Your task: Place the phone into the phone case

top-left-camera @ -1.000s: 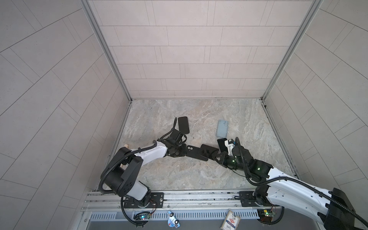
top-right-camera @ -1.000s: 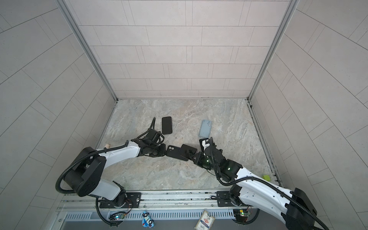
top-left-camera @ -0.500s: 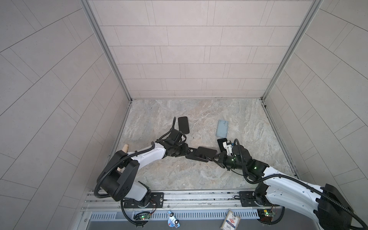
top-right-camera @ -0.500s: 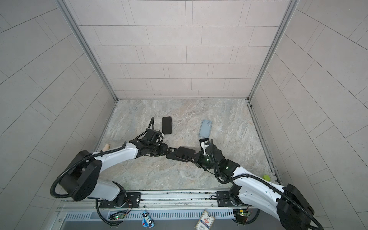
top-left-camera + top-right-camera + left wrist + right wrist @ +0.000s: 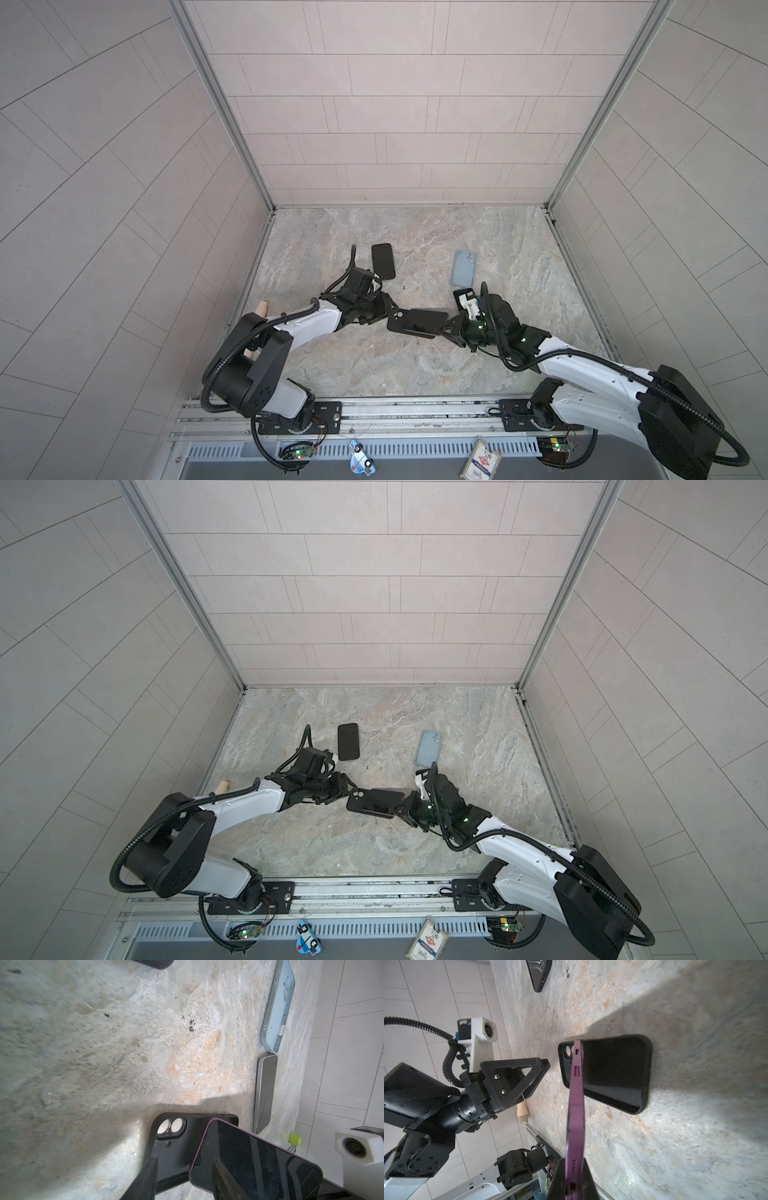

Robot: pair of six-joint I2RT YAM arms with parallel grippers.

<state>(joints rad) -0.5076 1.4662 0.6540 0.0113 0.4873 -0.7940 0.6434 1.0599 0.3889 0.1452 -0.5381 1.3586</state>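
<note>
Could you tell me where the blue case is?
In both top views the blue case lies flat right of centre, just beyond the right wrist camera.

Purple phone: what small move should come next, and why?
Probably lower the phone flatter onto the black case: the right hand grips one end, tilted, the other end above the case, camera holes uncovered. The left hand is open beside the case.

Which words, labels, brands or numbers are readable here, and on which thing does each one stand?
None can be read for certain.
Hanging card: red and blue print, too small.
Blue car-shaped tag: no legible words.
Sticker on the wrist camera mount: blurred.
Phone and black case: no brand shows.
</note>
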